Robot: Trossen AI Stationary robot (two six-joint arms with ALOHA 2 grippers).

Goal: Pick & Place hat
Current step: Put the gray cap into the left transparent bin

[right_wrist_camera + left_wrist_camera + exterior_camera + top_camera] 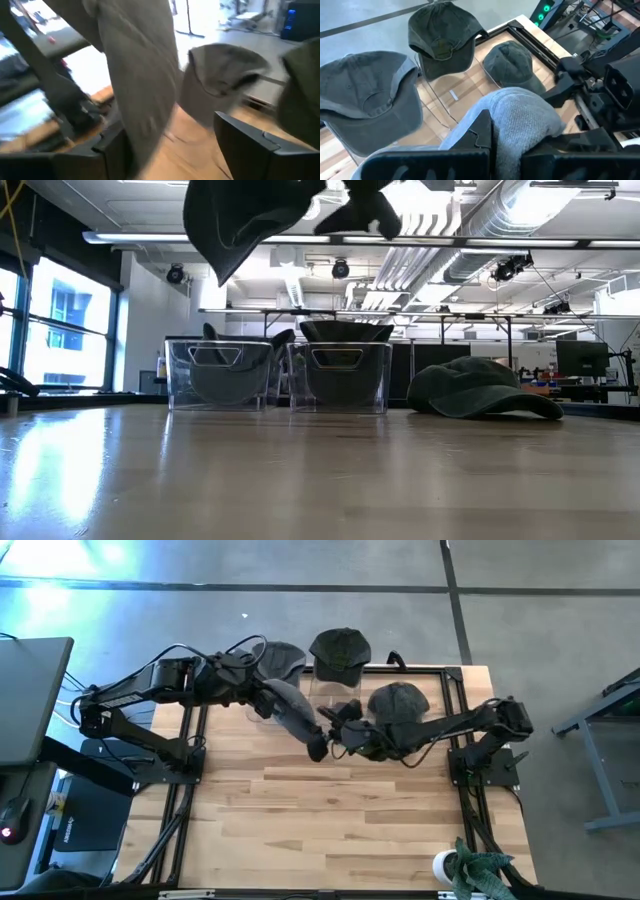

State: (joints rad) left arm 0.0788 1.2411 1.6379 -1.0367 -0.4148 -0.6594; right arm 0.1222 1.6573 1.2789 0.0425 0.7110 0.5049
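Observation:
A light grey hat (296, 712) hangs in the air over the table's far middle, with my left gripper (507, 147) shut on it. My right gripper (336, 730) stands open at the hat's lower end (318, 746); the cloth hangs just inside one of its fingers (111, 145). Two clear bins (220, 375) (340, 375) stand at the far edge, with a grey hat (285, 658) resting on one and a dark green hat (340, 650) on the other. Another dark green hat (398, 702) lies on the table at the far right. My left gripper pinches the light grey hat's upper end (512, 122) between its two fingers, which slant down from the table's left side. The hat is lifted clear and hangs slack below and beyond the fingers. My right gripper: I cannot tell whether its finger touches the hanging cloth.
Black frame rails (455, 755) run along the table's left, right and far sides. A plant (480, 870) and a white cup (445, 862) sit at the near right corner. Bare wood (320, 820) fills the near half of the table.

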